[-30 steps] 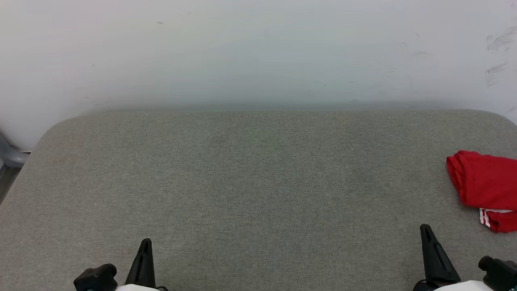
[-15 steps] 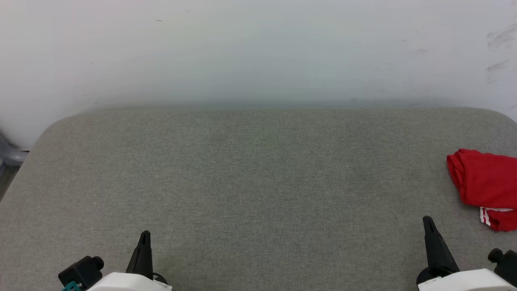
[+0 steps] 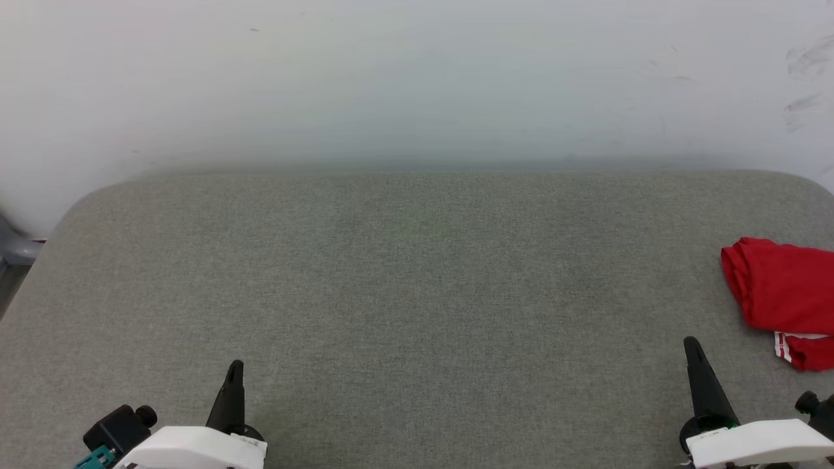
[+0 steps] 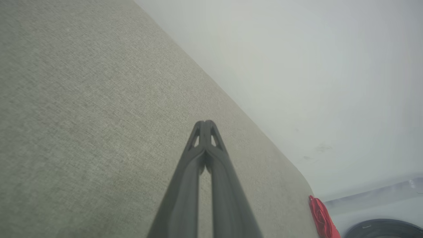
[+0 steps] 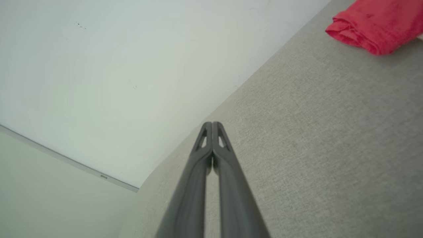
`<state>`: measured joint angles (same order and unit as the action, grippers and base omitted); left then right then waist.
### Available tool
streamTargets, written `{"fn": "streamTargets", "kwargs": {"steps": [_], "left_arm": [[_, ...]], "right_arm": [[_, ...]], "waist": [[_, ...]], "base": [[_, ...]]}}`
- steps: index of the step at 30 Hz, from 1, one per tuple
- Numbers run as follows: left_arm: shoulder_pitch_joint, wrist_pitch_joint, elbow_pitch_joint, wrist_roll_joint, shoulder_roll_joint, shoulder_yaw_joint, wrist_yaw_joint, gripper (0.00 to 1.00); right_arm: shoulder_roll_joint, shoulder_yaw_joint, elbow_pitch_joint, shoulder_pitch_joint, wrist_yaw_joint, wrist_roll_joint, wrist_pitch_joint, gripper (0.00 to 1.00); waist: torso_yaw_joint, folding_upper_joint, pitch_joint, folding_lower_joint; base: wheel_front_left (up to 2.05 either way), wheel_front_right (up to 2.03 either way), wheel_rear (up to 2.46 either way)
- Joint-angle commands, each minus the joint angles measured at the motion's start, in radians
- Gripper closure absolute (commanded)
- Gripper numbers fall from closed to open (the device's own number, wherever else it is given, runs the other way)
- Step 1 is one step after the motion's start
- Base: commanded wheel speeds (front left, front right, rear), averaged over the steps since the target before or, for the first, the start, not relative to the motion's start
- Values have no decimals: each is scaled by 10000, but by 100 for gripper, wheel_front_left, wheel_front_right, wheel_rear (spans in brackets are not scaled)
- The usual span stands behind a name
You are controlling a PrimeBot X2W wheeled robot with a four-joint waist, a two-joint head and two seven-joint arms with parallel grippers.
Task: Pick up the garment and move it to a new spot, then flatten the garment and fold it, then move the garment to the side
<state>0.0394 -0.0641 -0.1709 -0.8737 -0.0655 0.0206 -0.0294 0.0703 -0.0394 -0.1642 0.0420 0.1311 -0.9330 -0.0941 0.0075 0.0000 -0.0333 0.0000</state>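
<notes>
**A:** Where's the garment (image 3: 778, 293)?

**B:** Bunched at the far right edge of the grey fabric surface (image 3: 417, 273), cut off by the frame's edge. Red folds, loosely rolled. A bit of striped trim (image 3: 782, 346), red and white, shows at its near end.

**A:** And the arms?

**B:** In the head view the left gripper (image 3: 234, 368) sits low on the left and the right gripper (image 3: 690, 342) low on the right. Both point away across the surface. On each, the jaws are pressed together, tips meeting, with no cloth held. The right one is the nearer to the garment but clearly apart from it.

**A:** What do the wrist views add?

**B:** The left wrist view shows the garment as a thin red sliver at the surface's far corner. A dark round rim (image 4: 383, 228) lies beyond it; I cannot tell what that is. The right wrist view shows the garment's rolled red edge up close, near the pale wall (image 5: 132, 49). The head view gives the trim, plus a grey curved piece (image 3: 13, 251) beside the surface's left end, which I cannot identify.
</notes>
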Motion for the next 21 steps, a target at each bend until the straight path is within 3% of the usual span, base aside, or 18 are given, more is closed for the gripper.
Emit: {"fn": "streamTargets", "kwargs": {"steps": [1, 21], "left_arm": [[-275, 80, 38, -417, -16, 97, -97, 100], [-694, 628, -209, -2648, 32, 373, -405, 100]], "right_arm": [[86, -37, 45, -278, -1, -410, 101, 100], [88, -144, -215, -700, -3, -2554, 646, 100]], "waist": [[-2, 0, 9, 0], [-20, 0, 99, 0]], "base": [[0, 0, 0], [0, 0, 0]]}}
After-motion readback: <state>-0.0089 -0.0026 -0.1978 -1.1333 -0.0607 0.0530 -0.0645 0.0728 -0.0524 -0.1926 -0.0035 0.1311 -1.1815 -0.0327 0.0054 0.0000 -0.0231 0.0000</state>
